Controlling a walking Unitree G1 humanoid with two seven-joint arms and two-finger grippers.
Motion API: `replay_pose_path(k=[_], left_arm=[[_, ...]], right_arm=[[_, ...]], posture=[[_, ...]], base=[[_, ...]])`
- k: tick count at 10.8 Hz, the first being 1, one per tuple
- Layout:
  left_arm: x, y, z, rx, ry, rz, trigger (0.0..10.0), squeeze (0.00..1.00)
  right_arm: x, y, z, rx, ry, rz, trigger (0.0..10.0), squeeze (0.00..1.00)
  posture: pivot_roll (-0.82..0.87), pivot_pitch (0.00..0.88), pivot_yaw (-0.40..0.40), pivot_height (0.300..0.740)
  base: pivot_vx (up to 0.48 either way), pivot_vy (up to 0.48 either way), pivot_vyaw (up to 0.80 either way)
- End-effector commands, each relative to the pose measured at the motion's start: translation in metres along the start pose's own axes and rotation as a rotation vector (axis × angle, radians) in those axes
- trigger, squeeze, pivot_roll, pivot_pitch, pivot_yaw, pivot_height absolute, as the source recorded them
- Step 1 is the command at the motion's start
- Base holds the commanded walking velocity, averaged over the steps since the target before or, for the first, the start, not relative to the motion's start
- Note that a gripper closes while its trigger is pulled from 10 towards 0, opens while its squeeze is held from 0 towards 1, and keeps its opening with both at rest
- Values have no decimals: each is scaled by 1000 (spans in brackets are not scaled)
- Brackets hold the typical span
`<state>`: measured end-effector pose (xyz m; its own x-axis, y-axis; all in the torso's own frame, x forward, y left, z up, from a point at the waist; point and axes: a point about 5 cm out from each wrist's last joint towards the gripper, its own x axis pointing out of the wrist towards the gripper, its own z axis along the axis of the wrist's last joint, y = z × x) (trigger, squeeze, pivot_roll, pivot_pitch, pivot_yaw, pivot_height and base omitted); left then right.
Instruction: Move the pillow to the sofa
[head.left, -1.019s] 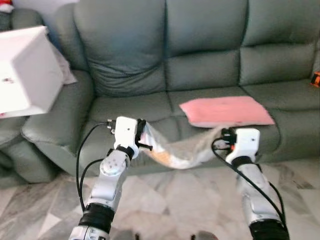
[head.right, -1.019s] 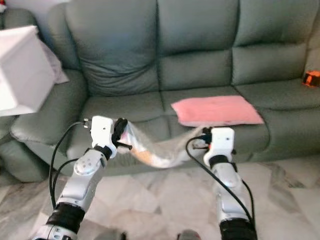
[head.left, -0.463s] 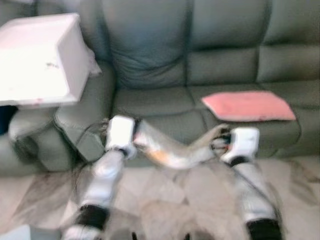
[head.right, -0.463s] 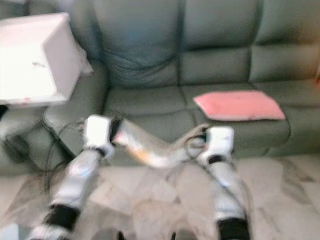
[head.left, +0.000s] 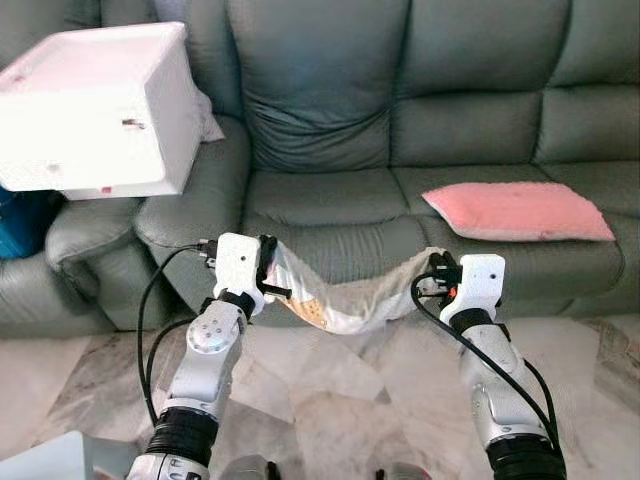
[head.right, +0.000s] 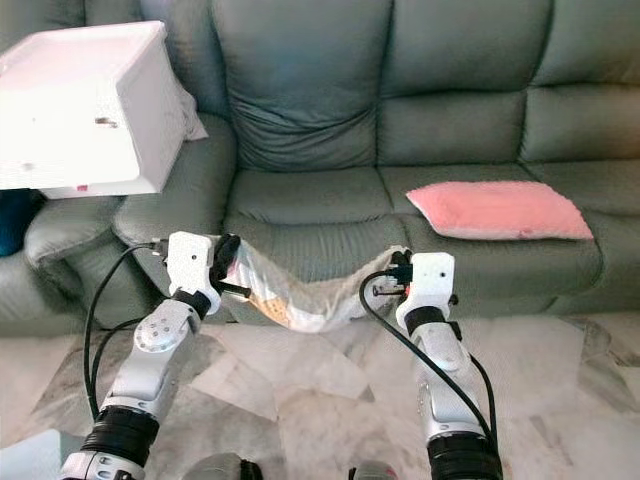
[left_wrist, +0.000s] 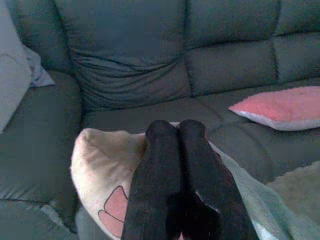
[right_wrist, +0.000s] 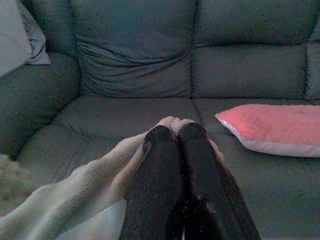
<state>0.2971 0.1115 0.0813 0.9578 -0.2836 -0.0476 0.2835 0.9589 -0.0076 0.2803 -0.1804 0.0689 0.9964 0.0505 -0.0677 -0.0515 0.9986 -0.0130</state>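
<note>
I am carrying the pale pillow (head.left: 345, 298) toward the sofa (head.left: 330, 195); it sags between my left gripper (head.left: 268, 268) and right gripper (head.left: 436, 275), each pinched shut on one end, just in front of the seat edge. Next, I judge, I lift it over that front edge and let go. The seat ahead lies bare; the pink cushion (head.left: 518, 211) sits to the right, the white box (head.left: 95, 110) over the left armrest.

The pillow (head.left: 340, 295) is pale cream with a pink and orange print, limp and sagging in the middle. It hangs stretched between the left hand (head.left: 268, 270) and right hand (head.left: 438, 275), each clamped on one end, just before the grey sofa (head.left: 330, 200).
</note>
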Motion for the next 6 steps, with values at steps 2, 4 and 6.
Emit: replay_pose_path(k=[2, 4, 6], left_arm=[[3, -1, 12, 3, -55, -13, 10000, 0], [4, -2, 12, 6, -58, -18, 10000, 0], [4, -2, 12, 0, -57, -21, 10000, 0]], right_arm=[[3, 1, 9, -6, -37, 6, 10000, 0], [3, 1, 9, -5, -38, 4, 10000, 0], [2, 1, 9, -6, -38, 3, 10000, 0]], posture=[[-31, 0, 28, 740], [-33, 0, 32, 740], [-35, 0, 32, 740]], base=[[292, 0, 0], [343, 0, 0], [431, 0, 0]])
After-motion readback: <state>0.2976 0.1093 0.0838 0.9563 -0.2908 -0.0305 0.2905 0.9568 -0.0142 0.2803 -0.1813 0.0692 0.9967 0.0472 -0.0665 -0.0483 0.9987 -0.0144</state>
